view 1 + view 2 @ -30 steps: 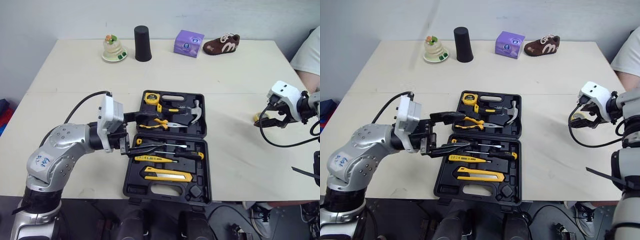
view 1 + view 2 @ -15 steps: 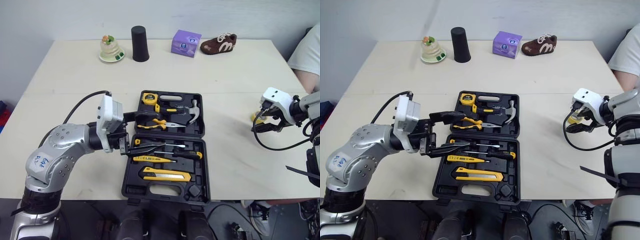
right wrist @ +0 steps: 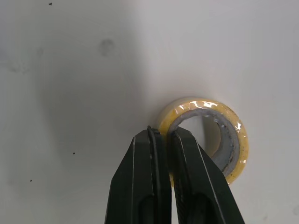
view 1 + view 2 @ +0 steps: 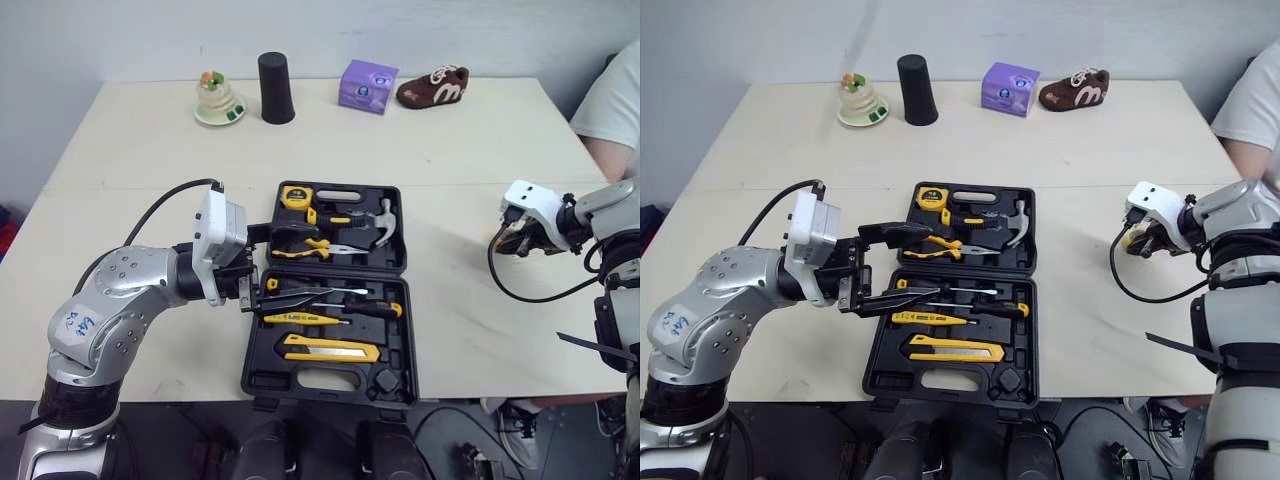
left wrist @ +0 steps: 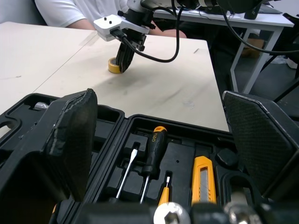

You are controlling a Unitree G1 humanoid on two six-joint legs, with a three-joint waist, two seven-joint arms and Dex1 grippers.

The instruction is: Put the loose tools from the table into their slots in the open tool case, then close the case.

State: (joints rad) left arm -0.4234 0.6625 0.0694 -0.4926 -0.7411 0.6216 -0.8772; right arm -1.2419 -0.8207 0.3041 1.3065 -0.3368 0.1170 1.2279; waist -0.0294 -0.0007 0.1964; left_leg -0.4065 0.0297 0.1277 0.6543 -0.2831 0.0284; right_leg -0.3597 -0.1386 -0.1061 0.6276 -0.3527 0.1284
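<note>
While open case [image 4: 262, 376] already holds hammer [image 4: 386, 214], pliers [image 4: 322, 247], screwdrivers [image 4: 374, 308], knife [image 4: 330, 348], yellow tape roll [image 3: 201, 106] lies on table [image 4: 130, 160] well right of case, not yet stowed; closing case also left. Right gripper [image 3: 163, 140] pinches roll's wall, fingers nearly together. Left gripper [image 4: 295, 266] spread wide above case's left edge, holding nothing.

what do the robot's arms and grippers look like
The left arm and right arm are silver-grey shells; the left bears a label with blue handwriting. Each wrist carries a white box with a black cable. Fingers are black: broad and textured on the left, slim on the right.
</note>
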